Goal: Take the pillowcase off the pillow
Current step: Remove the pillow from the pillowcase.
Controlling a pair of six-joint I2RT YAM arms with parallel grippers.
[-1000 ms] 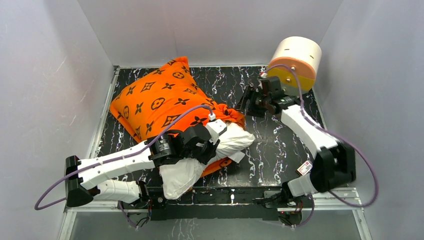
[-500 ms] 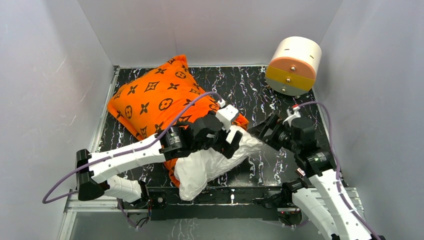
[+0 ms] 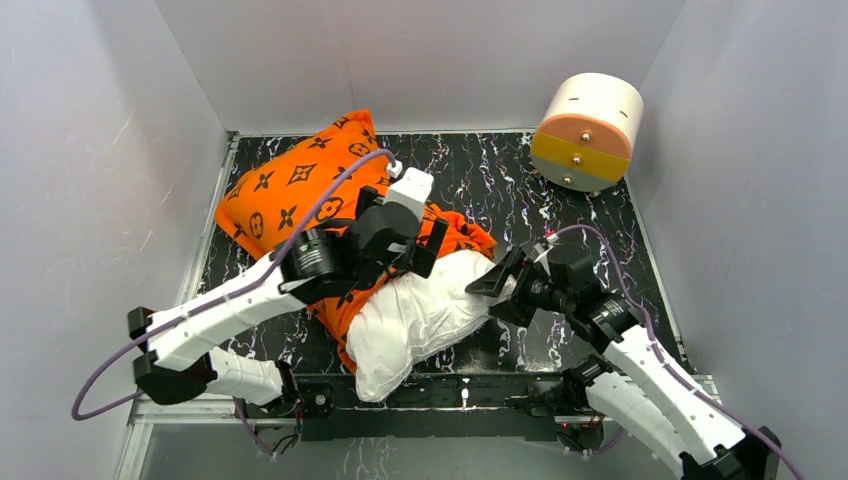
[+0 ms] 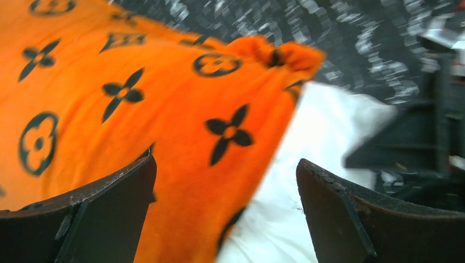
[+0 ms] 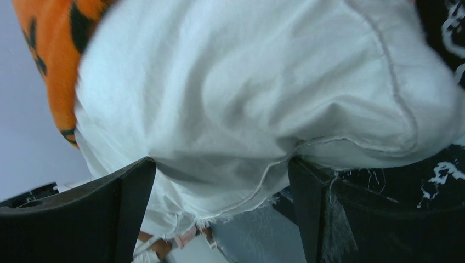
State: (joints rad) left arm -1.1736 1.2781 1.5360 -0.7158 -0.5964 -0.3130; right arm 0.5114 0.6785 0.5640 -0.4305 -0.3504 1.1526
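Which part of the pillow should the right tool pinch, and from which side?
Probably the bare end of the pillow, at its seamed edge, approached from the right. That end bulges free of the pillowcase, and the seam lies between the open fingers of the right tool.

Top camera looks down; both wrist cameras (close in) share the pillow [image 3: 425, 315].

I'm looking into a lab robot cell: plain white walls [image 3: 90, 200] box in a black marbled table [image 3: 570, 200], with left arm [image 3: 230, 305] and right arm [image 3: 650, 365] bolted to a metal rail [image 3: 190, 408]
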